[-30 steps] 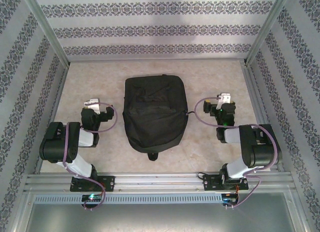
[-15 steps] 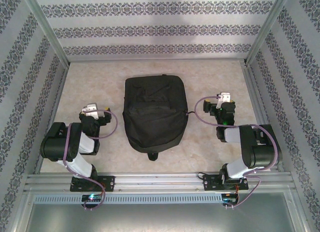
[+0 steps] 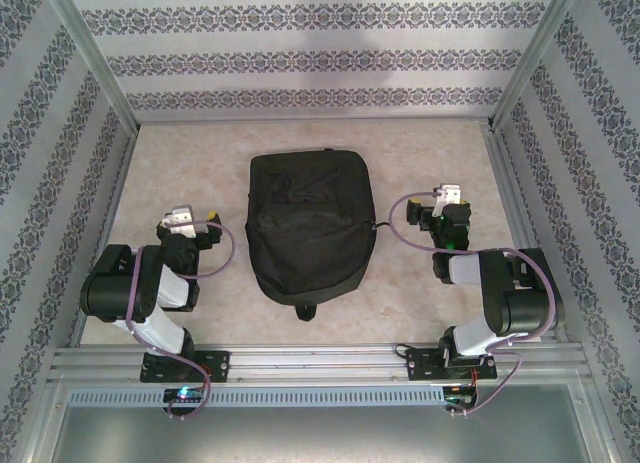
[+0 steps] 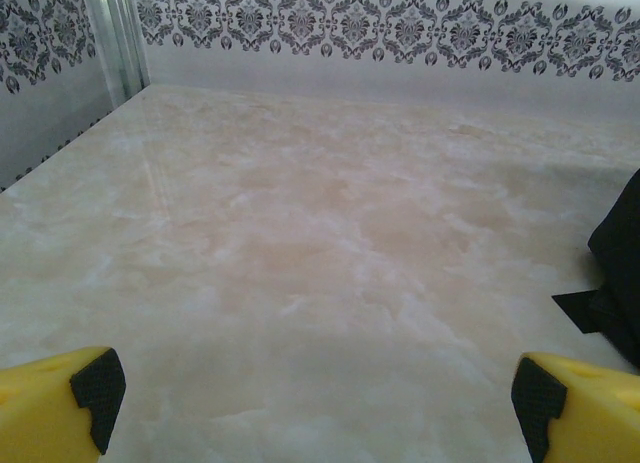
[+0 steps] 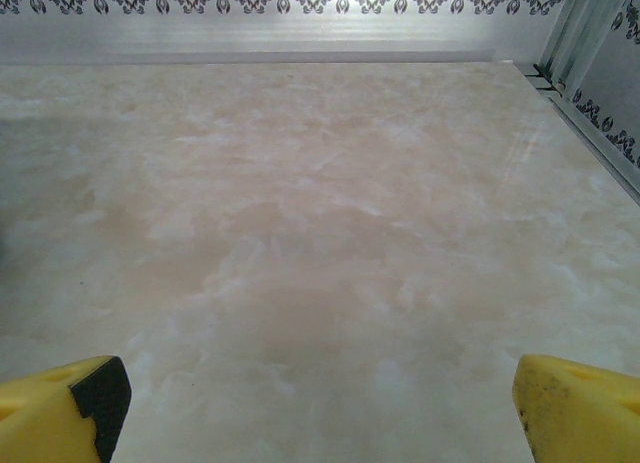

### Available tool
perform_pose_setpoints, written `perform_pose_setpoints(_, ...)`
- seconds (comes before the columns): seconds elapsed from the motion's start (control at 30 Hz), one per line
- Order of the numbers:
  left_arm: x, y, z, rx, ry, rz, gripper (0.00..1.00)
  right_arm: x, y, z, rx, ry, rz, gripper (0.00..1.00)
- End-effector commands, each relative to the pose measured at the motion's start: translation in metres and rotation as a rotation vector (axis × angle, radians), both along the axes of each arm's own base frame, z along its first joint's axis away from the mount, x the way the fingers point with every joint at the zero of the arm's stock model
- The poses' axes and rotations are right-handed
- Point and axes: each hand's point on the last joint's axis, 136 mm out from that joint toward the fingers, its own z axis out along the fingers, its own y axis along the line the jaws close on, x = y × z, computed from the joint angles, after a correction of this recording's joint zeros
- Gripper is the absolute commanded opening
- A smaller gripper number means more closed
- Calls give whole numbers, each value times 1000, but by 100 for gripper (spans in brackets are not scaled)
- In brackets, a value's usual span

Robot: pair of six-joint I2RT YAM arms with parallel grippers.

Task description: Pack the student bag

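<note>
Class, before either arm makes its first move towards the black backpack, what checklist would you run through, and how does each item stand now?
1. Left pincer open, nothing between its jaws: ok.
2. Right pincer open, nothing between its jaws: ok.
3. Student bag lying flat on the table between the two arms, apart from both pincers: ok.
4. Bag's top loop on the near side, towards the arm bases: ok.
5. Bag open and ready for packing: cannot tell.
</note>
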Motion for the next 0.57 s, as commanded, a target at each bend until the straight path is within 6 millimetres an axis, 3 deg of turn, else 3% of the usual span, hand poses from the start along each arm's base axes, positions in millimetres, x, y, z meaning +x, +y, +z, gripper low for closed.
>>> perform_pose_setpoints(0.0, 0, -3, 10, 4, -48, -7, 100, 4, 4, 10, 13, -28, 17, 98)
perform_pose_setpoints(0.43, 11, -5, 11, 11, -38, -20, 100, 5, 10, 9, 14, -21, 59, 98)
perform_pose_setpoints(0.53, 17, -16, 4, 13, 41, -89, 100, 5, 10, 9, 17, -21, 60, 98)
